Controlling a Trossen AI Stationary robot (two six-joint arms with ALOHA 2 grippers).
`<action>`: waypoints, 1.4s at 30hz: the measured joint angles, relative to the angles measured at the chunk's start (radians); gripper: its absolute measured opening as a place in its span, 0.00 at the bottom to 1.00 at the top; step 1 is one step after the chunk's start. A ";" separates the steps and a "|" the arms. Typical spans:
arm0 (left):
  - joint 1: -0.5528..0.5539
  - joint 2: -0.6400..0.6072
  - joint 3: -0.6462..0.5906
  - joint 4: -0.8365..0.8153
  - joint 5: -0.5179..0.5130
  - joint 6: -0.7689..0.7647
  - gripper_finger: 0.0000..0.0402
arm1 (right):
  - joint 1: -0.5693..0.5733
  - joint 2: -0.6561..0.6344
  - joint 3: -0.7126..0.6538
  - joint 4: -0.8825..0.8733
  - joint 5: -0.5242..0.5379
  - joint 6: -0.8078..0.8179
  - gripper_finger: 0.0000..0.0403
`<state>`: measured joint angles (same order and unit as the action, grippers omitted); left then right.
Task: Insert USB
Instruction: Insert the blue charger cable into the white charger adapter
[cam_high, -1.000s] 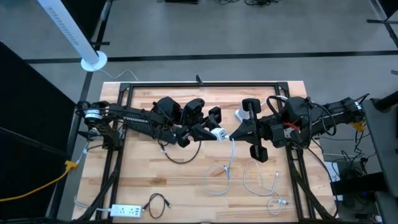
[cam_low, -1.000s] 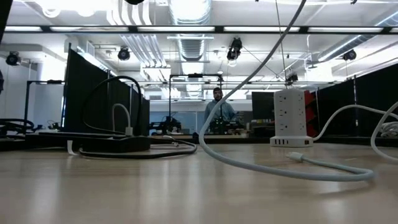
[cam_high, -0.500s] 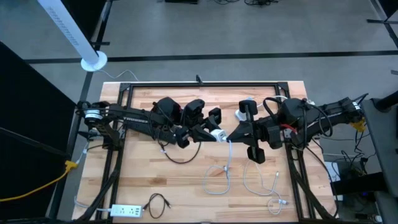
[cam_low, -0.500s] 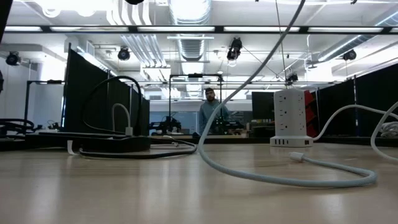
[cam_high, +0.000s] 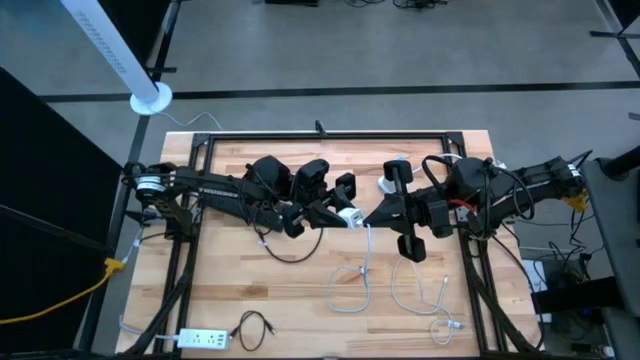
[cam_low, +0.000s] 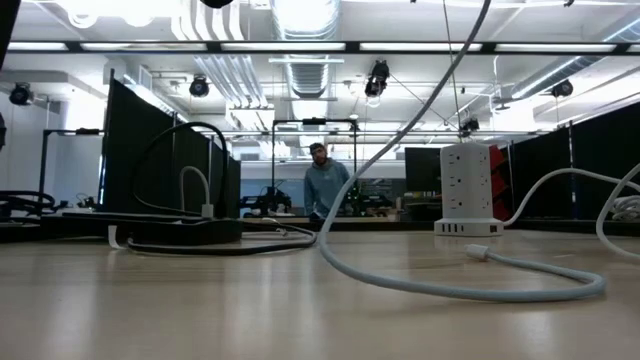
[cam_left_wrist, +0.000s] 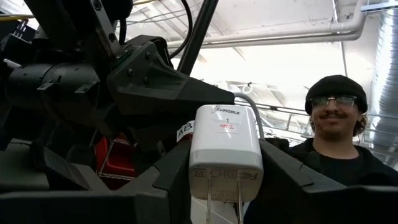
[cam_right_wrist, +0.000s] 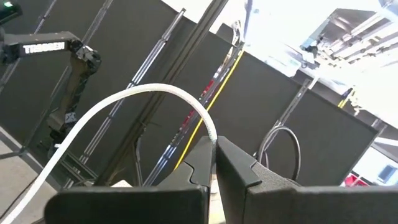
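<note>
High view: wooden table (cam_high: 300, 300), two arms meeting over its middle. No containers in sight. Landmark: white charger block (cam_high: 350, 215), held above the table centre. Left gripper (cam_high: 338, 212) just left of the block, clamped on it; seen in the left wrist view as white charger block (cam_left_wrist: 225, 152) upright between the dark fingers (cam_left_wrist: 177, 171), prongs toward the camera. Right gripper (cam_high: 367, 220) touching or just right of the block, fingers pinched together on the white USB cable (cam_high: 371, 245) close to its plug end; plug itself too small to make out, whether seated in the block cannot be told. Cable hanging from the block down to loops on the table below it. Right wrist view: cable (cam_right_wrist: 124, 102) arching away from the closed fingertips (cam_right_wrist: 202, 158). White power tower (cam_low: 469, 190), low view, standing upright on the table beyond the cable (cam_low: 420, 285). White power strip (cam_high: 205, 340) and black cable (cam_high: 252, 328) lying well below-left of the block, near the table's front edge. Person (cam_low: 322, 185) in the room behind the table; another person (cam_left_wrist: 339, 134) close behind the block in the left wrist view.
</note>
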<state>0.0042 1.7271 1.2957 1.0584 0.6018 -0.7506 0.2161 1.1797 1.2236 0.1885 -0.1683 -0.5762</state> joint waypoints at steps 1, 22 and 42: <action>-0.001 0.000 0.000 0.000 0.000 0.000 0.32 | 0.000 0.000 0.000 -0.004 0.003 -0.001 0.00; -0.002 -0.003 0.000 0.005 0.008 0.000 0.32 | 0.000 0.000 0.000 -0.024 0.038 0.014 0.00; -0.004 -0.008 0.000 -0.046 -0.011 0.017 0.32 | 0.000 0.001 0.000 -0.041 0.086 0.062 0.00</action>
<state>0.0006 1.7187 1.2957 1.0124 0.5904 -0.7333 0.2161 1.1809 1.2232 0.1472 -0.0823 -0.5142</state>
